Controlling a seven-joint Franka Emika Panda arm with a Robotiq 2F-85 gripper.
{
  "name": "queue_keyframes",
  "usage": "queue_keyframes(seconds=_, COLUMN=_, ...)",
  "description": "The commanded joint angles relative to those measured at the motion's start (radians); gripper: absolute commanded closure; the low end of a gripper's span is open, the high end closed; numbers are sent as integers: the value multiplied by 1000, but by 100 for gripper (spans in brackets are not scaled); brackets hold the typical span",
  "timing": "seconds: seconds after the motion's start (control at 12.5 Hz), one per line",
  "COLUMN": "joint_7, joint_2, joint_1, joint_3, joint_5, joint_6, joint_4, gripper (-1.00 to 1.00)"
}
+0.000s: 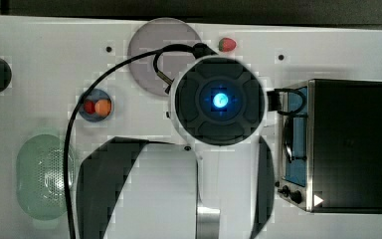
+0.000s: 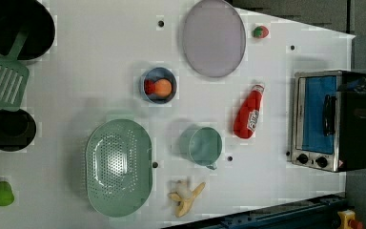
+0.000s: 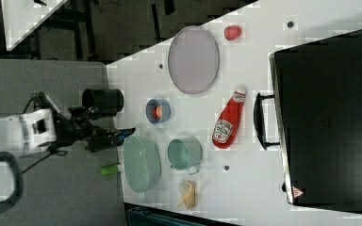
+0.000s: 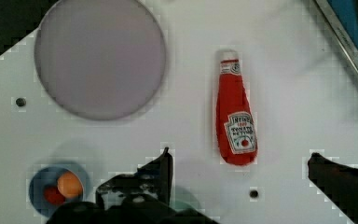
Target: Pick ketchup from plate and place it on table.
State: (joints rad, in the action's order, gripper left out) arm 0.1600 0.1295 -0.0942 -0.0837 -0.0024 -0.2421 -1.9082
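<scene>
In the top view the arm (image 1: 219,99) hides the ketchup and the plate's (image 1: 146,45) 4 o'clock portion; the label text is illegible

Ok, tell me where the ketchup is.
In the left view the ketchup lies flat on the table, off the plate, between the green cup and the oven.

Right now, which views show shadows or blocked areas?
Top view: the arm's housing hides the middle of the table, its blue light glowing. Left view: soft shadows beside the ketchup and teal cup. Wrist view: the open end effector is dark against the white.
</scene>
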Motion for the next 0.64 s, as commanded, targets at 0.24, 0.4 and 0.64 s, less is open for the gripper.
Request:
queue_keyframes(seconds=0.24, joint_7=-55, joint_2=6, joint_1=-13, joint_3=10, joint_5=3, joint_6=213, joint_4=120, gripper=-100)
queue_keyframes(seconds=0.4, joint_7=-55, joint_2=5, joint_1=-13, joint_3=10, joint_5=3, joint_6=236, joint_4=122, gripper=-100)
queue_keyframes(seconds=0.64, joint_7=-55, joint_2=3, joint_1=-13, joint_3=10, joint_5=3, joint_6=230, joint_4=119, gripper=-100)
